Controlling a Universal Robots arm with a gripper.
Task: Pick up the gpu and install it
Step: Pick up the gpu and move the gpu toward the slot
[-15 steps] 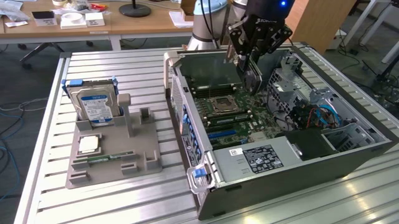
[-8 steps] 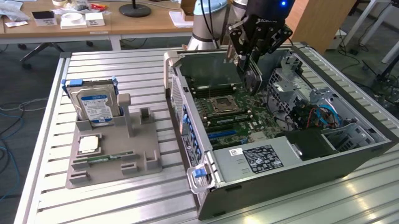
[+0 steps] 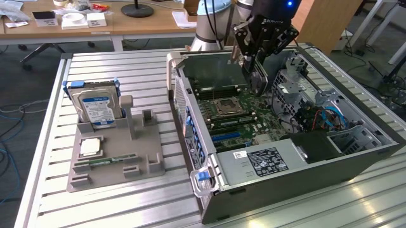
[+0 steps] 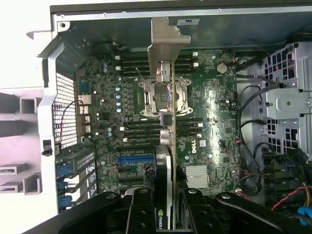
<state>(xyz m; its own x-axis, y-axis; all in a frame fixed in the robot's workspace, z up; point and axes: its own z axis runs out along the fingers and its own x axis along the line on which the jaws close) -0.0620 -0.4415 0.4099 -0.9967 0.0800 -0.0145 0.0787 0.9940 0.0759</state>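
The gpu hangs edge-on over the open computer case. Its thin green board, the black fan block on one face and the silver end bracket all show in the wrist view. My gripper is shut on it, one black finger on each side of the card. From the exterior view, the gripper holds the gpu upright above the motherboard, near the case's far wall. The card is clear of the board and not seated in any slot.
A blue expansion slot lies on the motherboard beside the hanging card, with the processor socket further along. Drive cages and cables fill the case's right side. On the exterior view's left, a grey fixture holds a blue-labelled hard drive and a RAM stick.
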